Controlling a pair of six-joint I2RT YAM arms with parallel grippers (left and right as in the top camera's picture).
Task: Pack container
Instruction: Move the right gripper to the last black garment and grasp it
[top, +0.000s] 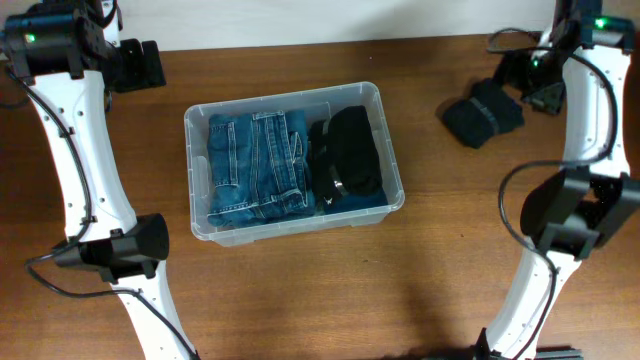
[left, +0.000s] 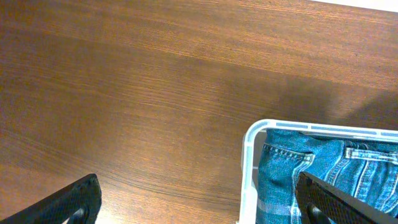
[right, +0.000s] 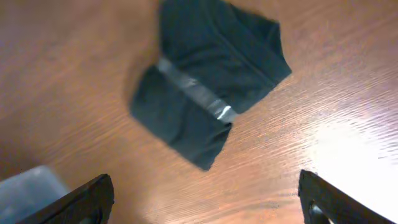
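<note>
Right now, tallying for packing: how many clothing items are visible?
3: blue jeans in the container's left half, a black garment in its right half, a dark garment on the table outside. More may hide underneath.

Bare table (top: 450, 220) all round the dark cloth (right: 205, 93).
Jeans (top: 258, 165) and a black bundle (top: 352, 150) fill the container (top: 194, 180); I fit only above.

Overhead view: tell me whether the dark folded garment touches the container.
Apart. The overhead view shows a wide strip of bare table between the garment and the container.
</note>
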